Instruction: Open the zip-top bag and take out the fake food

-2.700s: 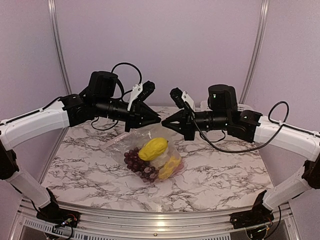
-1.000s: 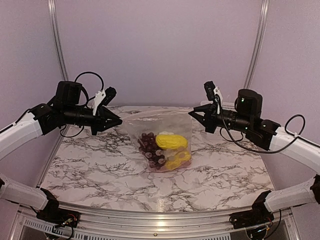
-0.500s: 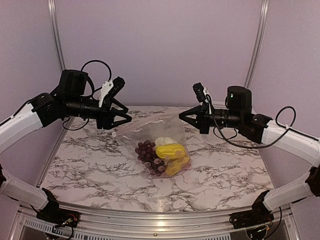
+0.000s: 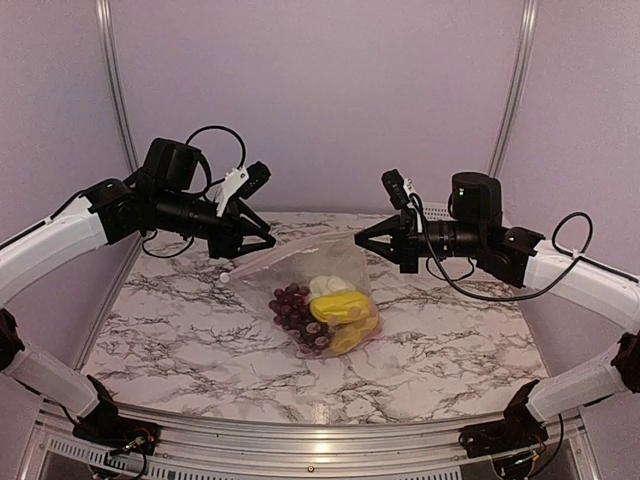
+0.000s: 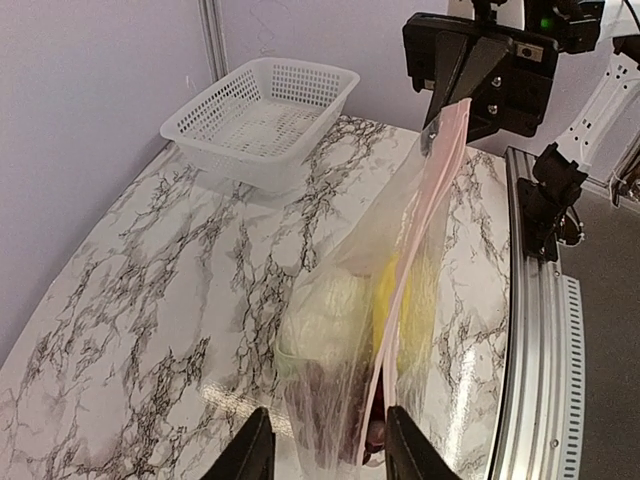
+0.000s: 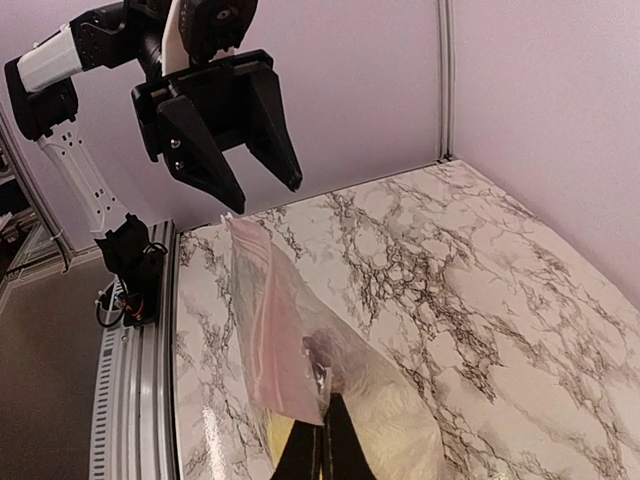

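Note:
The clear zip-top bag point(image 4: 310, 270) hangs by one top corner from my right gripper point(image 4: 360, 240), which is shut on it. Its pink zip strip point(image 5: 420, 230) slopes down to the free left corner. The fake food lies in the bag's bottom on the marble table: purple grapes point(image 4: 295, 310), yellow pieces point(image 4: 342, 308) and a pale leafy piece point(image 4: 325, 285). My left gripper point(image 4: 270, 238) is open, just above the bag's left end. In the left wrist view its fingers point(image 5: 255, 455) straddle the bag's end while closing. The right wrist view shows my shut fingers point(image 6: 325, 445) pinching the bag point(image 6: 290, 340).
A white lattice basket point(image 5: 262, 115) stands at the table's far right corner by the wall. The marble table point(image 4: 170, 330) has a metal rail point(image 4: 320, 440) along its near edge. Purple walls close in the back and sides.
The left gripper has opened and let go of the bag's left corner. Both arms moved closer together, and the bag, stretched taut before, now sags from the right gripper alone.

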Controlling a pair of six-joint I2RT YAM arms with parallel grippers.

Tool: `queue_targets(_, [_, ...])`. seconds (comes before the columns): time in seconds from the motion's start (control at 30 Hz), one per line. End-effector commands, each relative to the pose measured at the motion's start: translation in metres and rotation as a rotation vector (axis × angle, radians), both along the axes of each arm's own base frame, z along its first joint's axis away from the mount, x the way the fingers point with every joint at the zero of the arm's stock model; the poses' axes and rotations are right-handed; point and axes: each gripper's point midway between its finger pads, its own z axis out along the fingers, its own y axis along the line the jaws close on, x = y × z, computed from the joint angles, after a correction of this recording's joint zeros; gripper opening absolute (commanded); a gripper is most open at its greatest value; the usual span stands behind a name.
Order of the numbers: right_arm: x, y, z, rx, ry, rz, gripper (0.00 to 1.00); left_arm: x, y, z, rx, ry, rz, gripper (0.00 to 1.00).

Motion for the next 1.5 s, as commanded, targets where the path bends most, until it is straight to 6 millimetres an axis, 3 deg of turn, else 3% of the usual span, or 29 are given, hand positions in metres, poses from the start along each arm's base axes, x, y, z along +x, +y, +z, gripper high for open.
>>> queue_targets(0.0, [-0.005, 0.001, 0.023, 0.026, -0.053, 0.019, 0.0, -0.005, -0.001, -0.011, 0.04, 0.025, -0.032, 0.37])
queue_targets(0.37, [-0.005, 0.001, 0.021, 0.022, -0.053, 0.02, 0.0, -0.004, -0.006, -0.03, 0.083, 0.053, -0.041, 0.29])
queue_targets(0.53, [-0.004, 0.002, 0.021, 0.021, -0.053, 0.019, 0.0, -0.002, -0.024, -0.041, 0.129, 0.061, -0.065, 0.25])
queue_targets(0.63, [-0.002, 0.005, 0.019, 0.017, -0.052, 0.02, 0.0, 0.0, -0.041, -0.037, 0.117, 0.065, -0.08, 0.23])
queue_targets(0.67, [-0.001, 0.006, 0.019, 0.016, -0.054, 0.018, 0.0, 0.0, -0.046, -0.032, 0.104, 0.059, -0.081, 0.22])
queue_targets(0.77, [0.005, 0.009, 0.02, 0.013, -0.072, 0.008, 0.0, 0.006, -0.055, -0.019, 0.041, 0.079, -0.039, 0.01])
queue_targets(0.8, [0.008, 0.011, 0.021, 0.015, -0.08, 0.003, 0.0, 0.007, -0.054, -0.015, 0.027, 0.084, -0.02, 0.0])
queue_targets(0.97, [0.027, 0.028, 0.034, 0.056, -0.117, -0.001, 0.0, 0.015, -0.03, 0.005, -0.062, 0.094, 0.149, 0.0])
queue_targets(1.1, [0.037, 0.058, 0.045, 0.109, -0.132, 0.042, 0.0, 0.029, 0.012, 0.041, -0.232, 0.057, 0.423, 0.0])
queue_targets(1.23, [0.052, 0.096, 0.056, 0.186, -0.138, 0.093, 0.0, 0.014, 0.044, 0.072, -0.289, -0.021, 0.478, 0.0])
queue_targets(1.37, [0.069, 0.139, 0.064, 0.267, -0.121, 0.153, 0.0, 0.014, 0.064, 0.065, -0.209, -0.005, 0.565, 0.0])
queue_targets(1.47, [0.086, 0.159, 0.06, 0.329, -0.088, 0.163, 0.04, 0.022, 0.059, 0.035, -0.12, 0.081, 0.599, 0.0])
